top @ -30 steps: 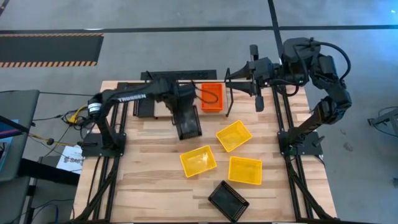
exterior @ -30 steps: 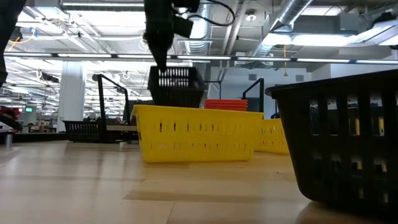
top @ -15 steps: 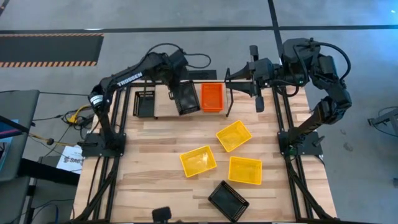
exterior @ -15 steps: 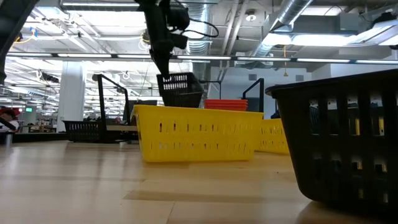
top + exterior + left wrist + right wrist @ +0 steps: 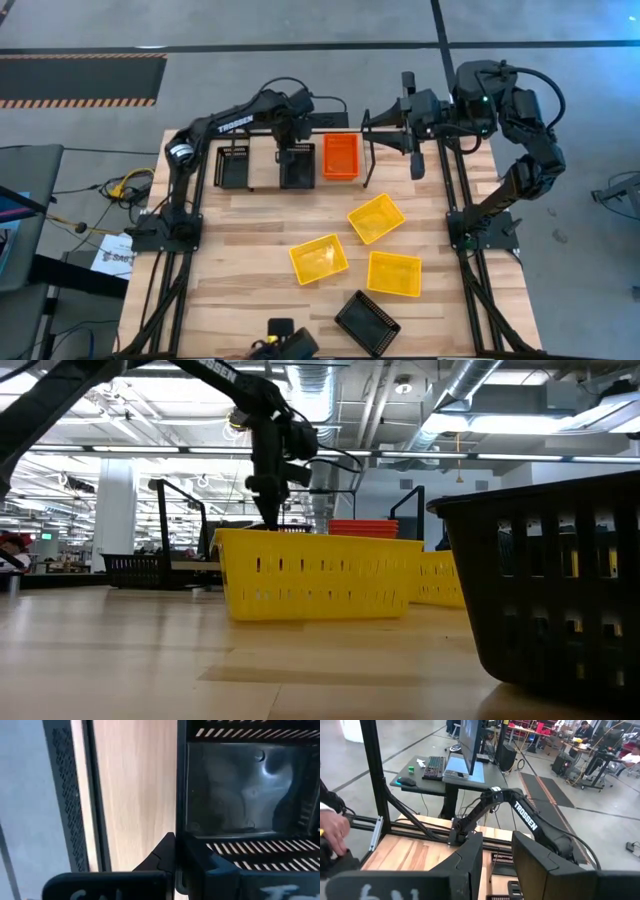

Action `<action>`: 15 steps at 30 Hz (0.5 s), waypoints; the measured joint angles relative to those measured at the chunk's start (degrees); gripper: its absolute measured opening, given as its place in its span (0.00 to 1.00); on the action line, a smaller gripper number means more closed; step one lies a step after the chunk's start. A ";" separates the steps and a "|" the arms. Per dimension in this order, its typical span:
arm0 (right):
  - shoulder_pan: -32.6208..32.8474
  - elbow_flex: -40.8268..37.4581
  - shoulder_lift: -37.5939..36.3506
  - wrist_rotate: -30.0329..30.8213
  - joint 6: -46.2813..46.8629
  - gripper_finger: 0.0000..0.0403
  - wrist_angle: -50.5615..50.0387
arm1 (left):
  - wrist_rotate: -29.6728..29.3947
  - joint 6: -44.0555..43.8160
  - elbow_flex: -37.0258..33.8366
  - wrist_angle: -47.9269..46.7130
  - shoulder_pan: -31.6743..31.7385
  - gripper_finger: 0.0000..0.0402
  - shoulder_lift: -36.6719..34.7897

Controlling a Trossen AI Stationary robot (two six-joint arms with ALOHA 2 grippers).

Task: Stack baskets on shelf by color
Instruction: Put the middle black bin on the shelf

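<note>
My left gripper (image 5: 291,150) is shut on a black basket (image 5: 298,168) low over the wooden shelf (image 5: 265,172), between another black basket (image 5: 234,167) on the table and an orange basket (image 5: 340,156) that stands on the board. Whether the held basket rests on the board, I cannot tell. In the low view a yellow basket (image 5: 315,575) hides it below my left gripper (image 5: 270,518). My right gripper (image 5: 368,122) stays raised at the far right, pointing level, open with nothing between its fingers (image 5: 470,865). My left gripper holds the black basket by its rim at the far left corner (image 5: 181,836), coming from above and pointing down. One finger (image 5: 162,857) shows outside the wall; the other shows inside it. The basket sits level, its open side up.
Three yellow baskets (image 5: 376,218) (image 5: 319,259) (image 5: 394,274) lie on the middle of the table, and a black one (image 5: 366,322) near the front edge. The shelf's wire end loop (image 5: 370,160) stands right of the orange basket. A person's hand (image 5: 332,832) shows beyond the table.
My left gripper has carried the black basket from over the middle of the table toward the far edge and down onto the shelf's middle place, rolling its wrist. The basket, which hung tilted below the fingers, now lies level between the black and orange baskets.
</note>
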 joint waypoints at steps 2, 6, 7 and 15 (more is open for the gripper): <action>0.00 0.00 0.00 0.00 0.09 0.31 0.04 | 0.19 0.62 0.80 0.81 0.04 0.00 0.90; 0.00 0.00 0.01 0.00 0.13 0.31 0.16 | 0.38 1.61 2.80 3.40 0.57 0.00 1.19; 0.00 0.00 0.01 0.00 0.12 0.31 0.17 | 0.18 1.84 3.33 4.20 0.87 0.00 1.18; 0.00 0.02 0.02 -0.02 1.45 0.31 0.15 | 3.17 2.00 5.37 2.09 3.45 0.00 1.18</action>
